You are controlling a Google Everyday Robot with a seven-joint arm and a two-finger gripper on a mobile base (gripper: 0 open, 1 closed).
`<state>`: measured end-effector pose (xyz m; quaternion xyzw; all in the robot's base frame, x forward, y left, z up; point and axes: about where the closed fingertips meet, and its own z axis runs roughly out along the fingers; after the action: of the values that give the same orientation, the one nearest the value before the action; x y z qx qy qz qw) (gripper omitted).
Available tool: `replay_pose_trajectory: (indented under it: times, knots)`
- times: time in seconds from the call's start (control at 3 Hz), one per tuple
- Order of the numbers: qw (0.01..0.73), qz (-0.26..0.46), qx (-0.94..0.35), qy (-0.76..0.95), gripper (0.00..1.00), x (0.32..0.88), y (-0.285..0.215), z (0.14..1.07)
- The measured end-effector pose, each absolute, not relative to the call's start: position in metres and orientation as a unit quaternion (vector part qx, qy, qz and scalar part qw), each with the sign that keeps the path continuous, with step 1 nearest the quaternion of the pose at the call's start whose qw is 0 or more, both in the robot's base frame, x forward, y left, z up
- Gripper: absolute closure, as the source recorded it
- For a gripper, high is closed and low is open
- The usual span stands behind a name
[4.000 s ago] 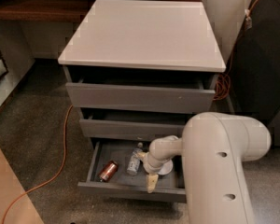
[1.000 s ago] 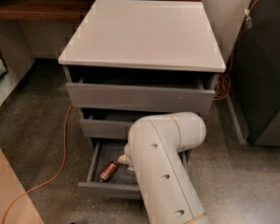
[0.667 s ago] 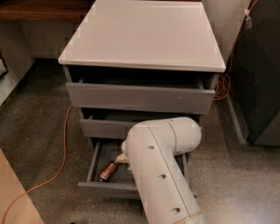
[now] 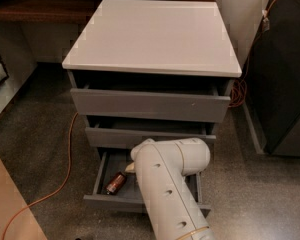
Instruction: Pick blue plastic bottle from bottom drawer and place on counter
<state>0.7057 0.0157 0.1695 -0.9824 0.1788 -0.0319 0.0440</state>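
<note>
The robot's white arm (image 4: pixel 171 196) reached down into the open bottom drawer (image 4: pixel 108 200) at lower centre of the frame, and its bulk blocked the view of most of the tray. The gripper (image 4: pixel 130 167) sat low inside that drawer, behind the arm's thick elbow. Only a pale sliver of it showed at the arm's left edge, just right of a copper-red can (image 4: pixel 116 182) lying on the drawer floor.

The blue plastic bottle was nowhere in sight. It was judged to lie in the drawer under the arm or in the gripper's reach, but neither could be confirmed. The gripper was open, not clamped on anything, but what it touched could not be told.

The risks appeared to lie close by. With the can so near, a blind grasp might take or shove the wrong object. A slim, smooth bottle might slip if caught off-centre. The middle drawer (image 4: pixel 146 136) stood partly open directly above, so a straight lift might strike its front and jar the load loose before it reached the white counter (image 4: pixel 155 34) at upper centre.
</note>
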Motion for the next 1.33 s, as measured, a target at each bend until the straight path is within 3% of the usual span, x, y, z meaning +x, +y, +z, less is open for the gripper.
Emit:
replay_pose_trajectory:
  times: [0.33,0.67,1.33]
  knots:
    - [0.039,-0.032,-0.983,0.175,0.00,0.707,0.017,0.156]
    - [0.025,-0.030,-0.984,0.176,0.16,0.708,0.020,0.147]
    - [0.001,-0.028,-0.980,0.199,0.61,0.706,0.015,0.147]
